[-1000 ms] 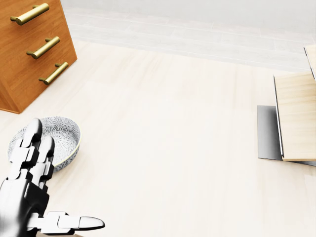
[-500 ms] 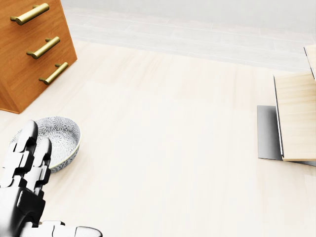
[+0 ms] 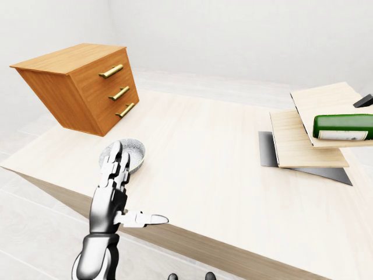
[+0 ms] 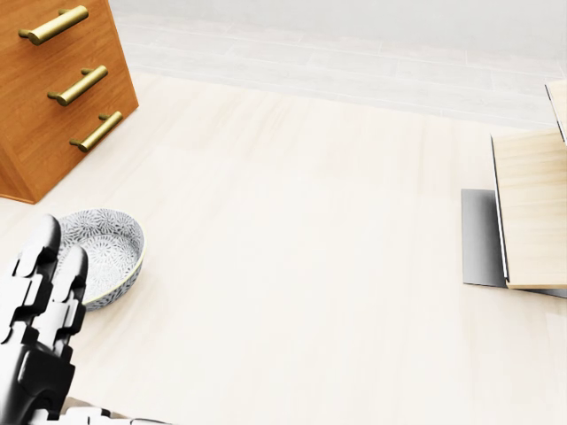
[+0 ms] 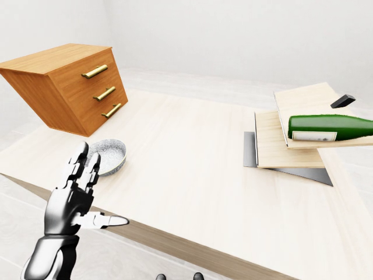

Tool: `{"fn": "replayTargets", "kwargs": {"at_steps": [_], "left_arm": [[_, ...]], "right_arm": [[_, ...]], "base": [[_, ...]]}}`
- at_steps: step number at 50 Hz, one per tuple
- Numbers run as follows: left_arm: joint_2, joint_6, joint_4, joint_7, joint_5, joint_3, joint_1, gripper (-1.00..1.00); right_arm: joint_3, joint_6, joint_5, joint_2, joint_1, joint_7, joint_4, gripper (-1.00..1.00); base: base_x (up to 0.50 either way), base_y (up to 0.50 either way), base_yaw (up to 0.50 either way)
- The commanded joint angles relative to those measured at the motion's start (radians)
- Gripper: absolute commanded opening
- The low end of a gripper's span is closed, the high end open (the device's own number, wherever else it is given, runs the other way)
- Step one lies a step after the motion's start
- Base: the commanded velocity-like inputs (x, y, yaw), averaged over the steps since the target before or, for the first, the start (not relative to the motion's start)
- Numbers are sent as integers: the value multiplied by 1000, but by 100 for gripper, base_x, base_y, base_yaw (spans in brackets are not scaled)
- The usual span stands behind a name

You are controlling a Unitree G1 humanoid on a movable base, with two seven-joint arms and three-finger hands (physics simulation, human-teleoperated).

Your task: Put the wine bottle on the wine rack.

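At the bottom left of the right-eye view, the silver left hand is spread wide and empty at the edge of the pale wooden table, just beside a grey patterned bowl. Farther up stands an orange-brown three-drawer wooden cabinet. At the right, well apart from the hand, the dark green glass wine bottle lies on its side on the light wooden tiered wine rack.

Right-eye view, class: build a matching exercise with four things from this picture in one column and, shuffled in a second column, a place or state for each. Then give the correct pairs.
Things:
1. wine bottle
2. patterned bowl
3. drawer chest
4. left hand

Places or states:
A. empty, fingers spread, at the table's bottom-left edge
B. upper left, three brass handles
C. lying on its side on the stepped wooden boards, right
D. on the table just below the chest

Pairs: 1-C, 2-D, 3-B, 4-A
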Motion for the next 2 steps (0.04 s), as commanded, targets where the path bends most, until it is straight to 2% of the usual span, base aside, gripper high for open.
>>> {"fn": "replayTargets", "kwargs": {"at_steps": [1,2], "left_arm": [[-5,0,-23,-15,-6,4,14,100],[-5,0,-20,-15,-5,4,12,100]], "right_arm": [[-52,0,242,-17,28,0,-188,100],[-51,0,266,-26,30,0,-202,100]], "base": [[0,0,0],[0,0,0]]}}
